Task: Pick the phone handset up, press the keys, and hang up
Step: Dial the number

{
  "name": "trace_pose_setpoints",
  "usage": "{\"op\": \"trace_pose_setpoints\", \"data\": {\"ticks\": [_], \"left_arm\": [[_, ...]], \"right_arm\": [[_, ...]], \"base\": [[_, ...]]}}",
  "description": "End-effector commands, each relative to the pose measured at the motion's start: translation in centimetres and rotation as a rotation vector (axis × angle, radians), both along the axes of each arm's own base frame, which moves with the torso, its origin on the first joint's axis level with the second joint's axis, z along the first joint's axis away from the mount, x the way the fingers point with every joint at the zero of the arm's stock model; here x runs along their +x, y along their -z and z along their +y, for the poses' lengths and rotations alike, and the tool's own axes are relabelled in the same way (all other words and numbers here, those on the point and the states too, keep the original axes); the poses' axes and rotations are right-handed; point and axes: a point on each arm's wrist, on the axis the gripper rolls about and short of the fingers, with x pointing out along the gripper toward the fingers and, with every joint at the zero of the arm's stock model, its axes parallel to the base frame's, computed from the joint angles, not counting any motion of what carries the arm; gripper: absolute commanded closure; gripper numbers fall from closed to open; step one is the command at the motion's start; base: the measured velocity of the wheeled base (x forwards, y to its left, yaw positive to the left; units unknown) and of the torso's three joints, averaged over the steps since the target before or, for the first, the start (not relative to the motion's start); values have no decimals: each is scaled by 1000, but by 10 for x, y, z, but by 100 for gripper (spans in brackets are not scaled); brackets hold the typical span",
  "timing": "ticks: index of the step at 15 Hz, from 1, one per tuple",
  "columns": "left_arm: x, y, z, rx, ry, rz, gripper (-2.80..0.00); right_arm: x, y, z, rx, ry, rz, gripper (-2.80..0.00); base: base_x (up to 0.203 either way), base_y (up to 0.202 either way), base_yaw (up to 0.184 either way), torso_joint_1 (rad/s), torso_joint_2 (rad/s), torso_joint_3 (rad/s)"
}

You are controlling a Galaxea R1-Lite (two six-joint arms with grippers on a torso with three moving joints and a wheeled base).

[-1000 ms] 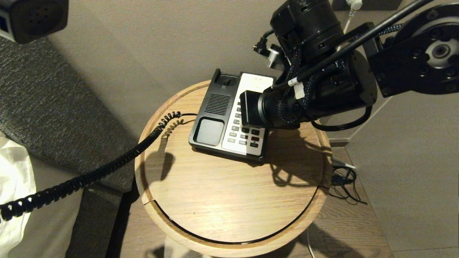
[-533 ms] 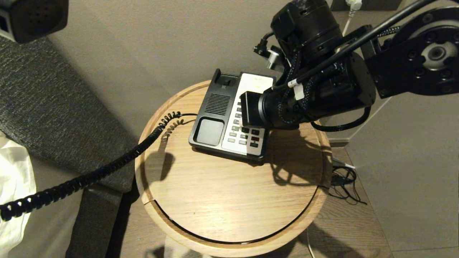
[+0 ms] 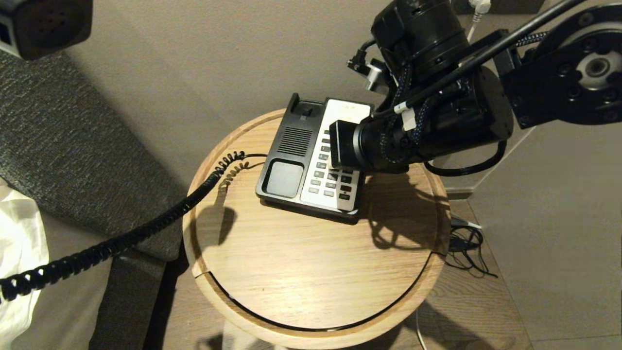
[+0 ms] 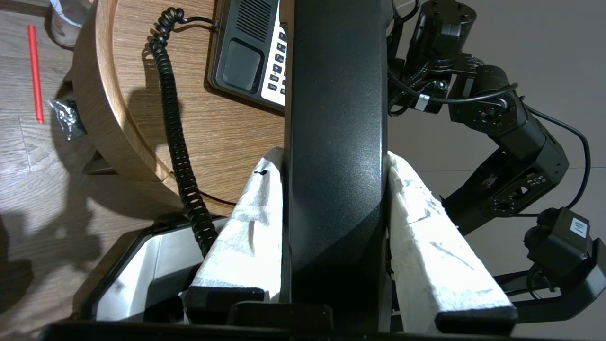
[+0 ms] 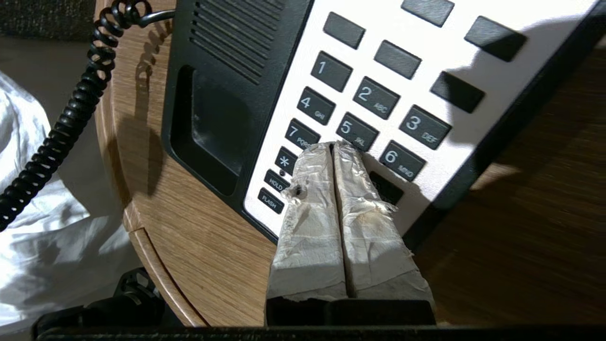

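Glossy black plastic phone handset (image 4: 334, 142) clamped in my left pincer (image 4: 334, 163); my right pincer (image 5: 335, 147), pressed together over dark grey keys (image 5: 357, 130), could mis-hit a neighbour.

round wooden table (image 3: 301, 272), grey-brown floor (image 3: 559, 233) (wood planks)

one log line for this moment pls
left gripper: holds glossy black plastic handset | right gripper: shut, tips over dark grey keys
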Motion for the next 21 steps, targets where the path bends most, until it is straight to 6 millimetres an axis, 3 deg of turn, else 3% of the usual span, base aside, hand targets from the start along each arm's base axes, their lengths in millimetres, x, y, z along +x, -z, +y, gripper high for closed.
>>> {"op": "trace_pose_setpoints", "data": {"ticks": [1, 16, 21], "left_arm": [[0, 1, 0, 1, -2, 7, 0], [0, 1, 0, 0, -2, 6, 0], [-1, 2, 2, 0, -2, 6, 0]], "right_arm": [[-3, -4, -2, 11, 0, -4, 0], [3, 8, 2, -28, -2, 15, 0], [-3, 0, 0, -3, -5, 2, 0]], "base": [[0, 0, 0, 0, 0, 0], [0, 0, 0, 0, 0, 0], [0, 0, 0, 0, 0, 0]]}}
